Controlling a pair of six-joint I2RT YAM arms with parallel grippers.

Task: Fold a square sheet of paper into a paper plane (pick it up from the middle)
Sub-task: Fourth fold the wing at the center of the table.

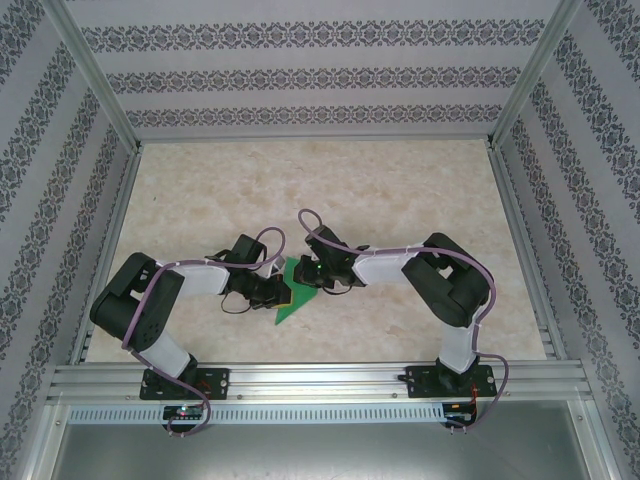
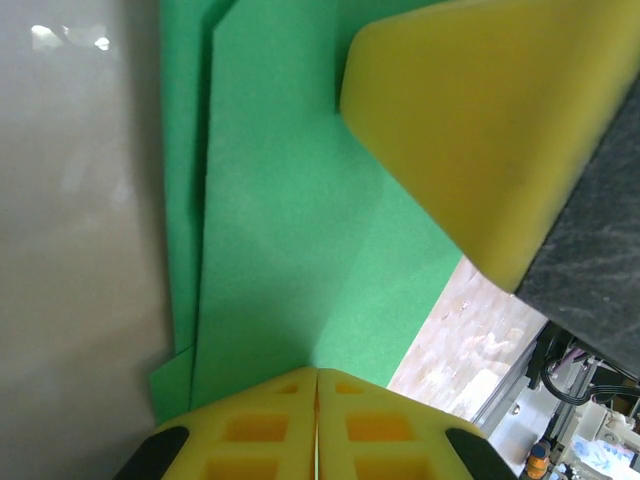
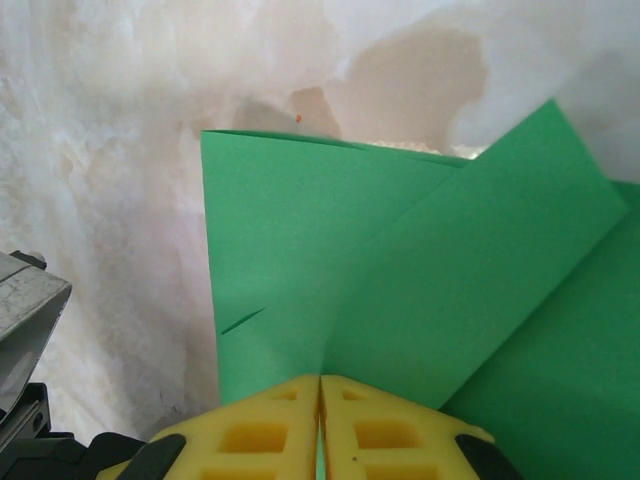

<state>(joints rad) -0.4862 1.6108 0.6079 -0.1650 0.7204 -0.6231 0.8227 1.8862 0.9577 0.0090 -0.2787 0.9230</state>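
Yellow pads (image 2: 290, 400) of my left gripper (image 2: 317, 372) are pressing together with no gap at the seam, pressing down on top of the green paper (image 2: 290, 230), which is lying in overlapping folded layers. Another yellow finger (image 2: 470, 130), my right gripper's, is hanging over the sheet; whether it is touching I cannot tell. My right gripper (image 3: 320, 378) is nearly shut over the paper, where a diagonal flap is crossing a straight-edged layer. From above, both grippers are meeting mid-table (image 1: 400, 190) on the paper, with a green point poking toward the near side. Pale marbled tabletop is spreading around, patterned wallpaper (image 1: 300, 75) is lining the walls, and an aluminium rail (image 1: 320, 378) is running along the near edge.
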